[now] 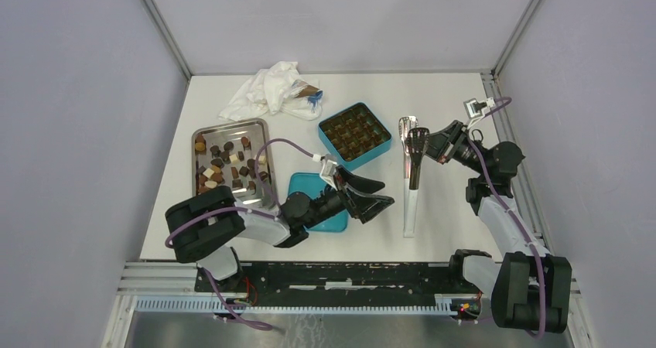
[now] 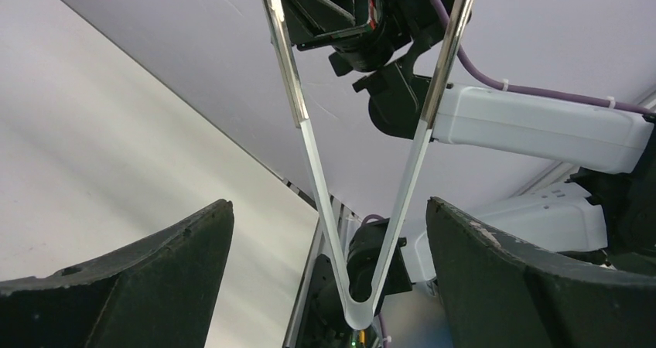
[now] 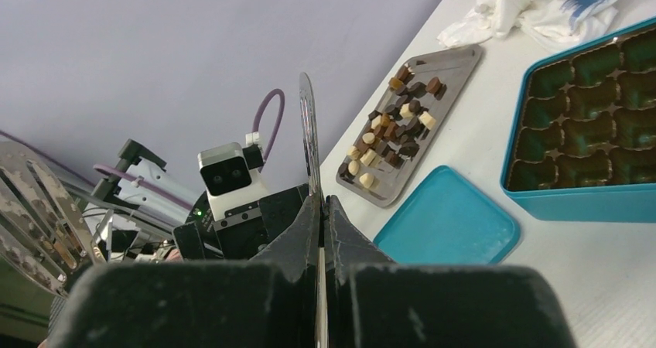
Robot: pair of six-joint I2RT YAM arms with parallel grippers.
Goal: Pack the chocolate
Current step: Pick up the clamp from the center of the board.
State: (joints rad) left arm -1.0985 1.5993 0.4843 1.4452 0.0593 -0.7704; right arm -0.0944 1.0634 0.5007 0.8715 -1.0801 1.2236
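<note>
Since the right gripper (image 3: 320, 209) is pinched tight on just one thin blade of the long silver metal tongs (image 1: 411, 201), up near their slotted heads, the step in hand reads as a handover. The left gripper (image 1: 377, 196) is spread wide and holds nothing, its black fingers (image 2: 155, 278) flanking the tongs' V in the wrist view, hinge bend nearest. To do it well, left likely takes both blades just above the hinge, squarely and lightly, so the heads spring apart. Right should let go only once that grip is firm, else the tongs may swing or drop. Cannot tell whether the hinge end touches the table. The small dark, mid-brown and cream chocolate pieces (image 1: 230, 165) lie loose on the rectangular steel tray (image 1: 232, 130) at table left, well apart from both grippers. The open teal box (image 1: 374, 158) with its divided brown insert looks unfilled, and its flat teal lid (image 1: 303, 184) lies partly under the left arm. A crumpled white bag or cloth (image 1: 267, 93) sits at the back. The matte white tabletop (image 1: 441, 209) looks smooth, so things may slide. Plain pale lilac walls (image 1: 325, 15) close three sides, and a metal rail (image 1: 348, 274) runs along the near edge.
</note>
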